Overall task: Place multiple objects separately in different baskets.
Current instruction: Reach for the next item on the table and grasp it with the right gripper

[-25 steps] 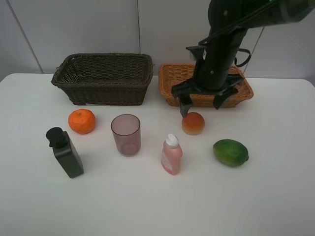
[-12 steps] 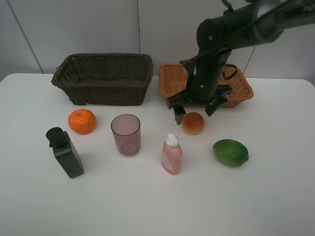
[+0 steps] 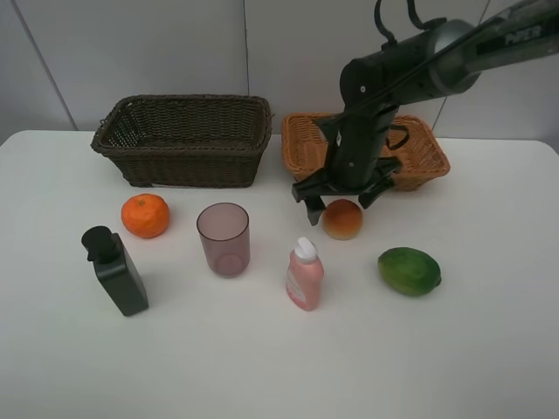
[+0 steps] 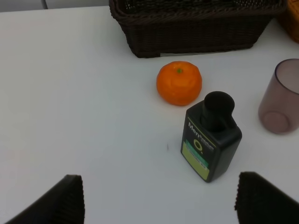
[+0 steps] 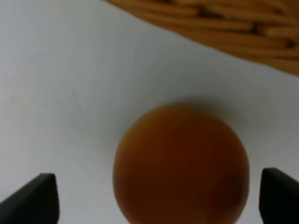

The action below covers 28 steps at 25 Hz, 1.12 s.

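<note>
1. The right gripper (image 3: pixel 341 207) hangs low over the red-yellow peach (image 3: pixel 342 219) with its jaws released and spread wide, one finger on each side of the fruit. Neither finger visibly touches it, so nothing is grasped. The straddle looks deliberate: closing from here would catch the round fruit across its widest part.
2. The peach rests on the white table (image 3: pixel 262 367), toward the far edge and right of middle, just in front of the light orange-tan basket (image 3: pixel 301 140). That basket is the nearest one, so it seems the likely place for the peach.
3. The left gripper (image 4: pixel 163 200) is also released and empty. It hovers above the left part of the table, well apart from the orange mandarin (image 3: pixel 145 215) and the black pump bottle (image 3: pixel 116 272) standing near it, probably waiting its turn.
4. The dark brown basket (image 3: pixel 179 153) sits at the far edge on the left, beside the light one, and the part of its inside that shows holds nothing. The arm hides some of the light basket.
5. The mauve cup (image 3: pixel 224 238) and the pink bottle (image 3: pixel 304 276) stand upright mid-table, and the green fruit (image 3: pixel 409 271) lies nearer the right edge. All are spaced apart, which leaves room for fingers.
6. The sorting appears barely begun. The peach could roll if the jaws close off-centre.
</note>
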### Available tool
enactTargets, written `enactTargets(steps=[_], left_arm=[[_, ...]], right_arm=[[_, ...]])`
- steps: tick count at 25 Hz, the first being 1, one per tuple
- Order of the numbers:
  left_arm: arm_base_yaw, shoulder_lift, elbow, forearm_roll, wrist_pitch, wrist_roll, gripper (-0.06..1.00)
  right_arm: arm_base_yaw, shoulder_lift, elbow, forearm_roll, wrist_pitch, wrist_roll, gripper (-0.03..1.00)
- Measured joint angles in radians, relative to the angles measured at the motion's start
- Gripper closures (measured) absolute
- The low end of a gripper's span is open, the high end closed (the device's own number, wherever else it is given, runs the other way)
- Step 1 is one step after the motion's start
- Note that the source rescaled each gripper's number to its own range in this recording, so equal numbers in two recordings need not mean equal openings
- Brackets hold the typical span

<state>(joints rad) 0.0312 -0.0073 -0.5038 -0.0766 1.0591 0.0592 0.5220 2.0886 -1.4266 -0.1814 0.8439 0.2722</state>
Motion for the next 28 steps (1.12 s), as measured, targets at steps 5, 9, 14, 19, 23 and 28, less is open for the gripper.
enactTargets(steps=[5,9,14,19,23,28], left_arm=[[0.0,0.0,0.0,0.0,0.0,0.0,0.1],[0.0,0.0,0.0,0.0,0.0,0.0,0.1],[0.0,0.0,0.0,0.0,0.0,0.0,0.1],[0.0,0.0,0.0,0.0,0.0,0.0,0.1],[0.0,0.0,0.0,0.0,0.0,0.0,0.1],[0.0,0.0,0.0,0.0,0.0,0.0,0.1]], right_arm=[[0.0,0.0,0.0,-0.023,-0.007,0.0,0.02],[0.0,0.002,-0.001,-0.03,-0.008,0.0,0.02],[0.0,0.042,-0.001,-0.042,-0.005,0.019,0.02],[0.0,0.062,-0.001,-0.077,0.002,0.023,0.02],[0.0,0.079,-0.001,-0.081,0.0,0.023,0.02],[0.0,0.082,-0.001,-0.081,-0.016,0.024,0.02]])
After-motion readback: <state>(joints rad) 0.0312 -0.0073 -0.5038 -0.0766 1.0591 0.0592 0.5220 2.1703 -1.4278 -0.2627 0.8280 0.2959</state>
